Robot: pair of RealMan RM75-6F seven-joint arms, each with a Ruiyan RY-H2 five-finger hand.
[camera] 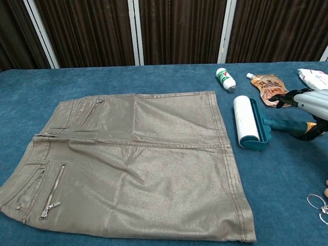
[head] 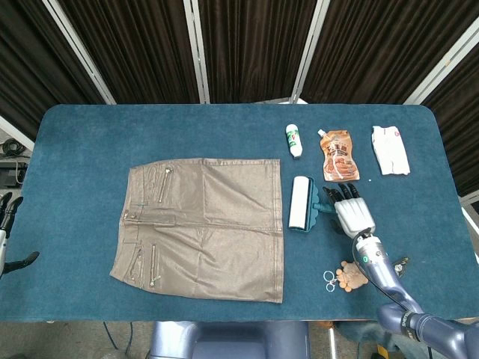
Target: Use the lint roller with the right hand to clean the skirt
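Note:
A taupe skirt [head: 202, 224] [camera: 133, 159] lies flat on the blue table, waistband to the left. Just right of its hem rests the lint roller [head: 300, 203] [camera: 246, 122], a white roll in a teal frame with its handle pointing right. My right hand [head: 349, 210] [camera: 306, 108] hovers over that handle with its fingers spread; the thumb hangs on the near side, and the handle's orange tip [camera: 309, 124] shows between them. It is not closed on the handle. My left hand [head: 9, 232] shows at the left edge, off the table, with its fingers apart and holding nothing.
Behind the roller lie a small white bottle [head: 293, 140] [camera: 225, 79], a brown pouch [head: 340, 155] [camera: 270, 89] and a white packet [head: 391, 149] [camera: 313, 77]. A peach charm with key rings [head: 346, 277] sits near the front edge, right of the skirt.

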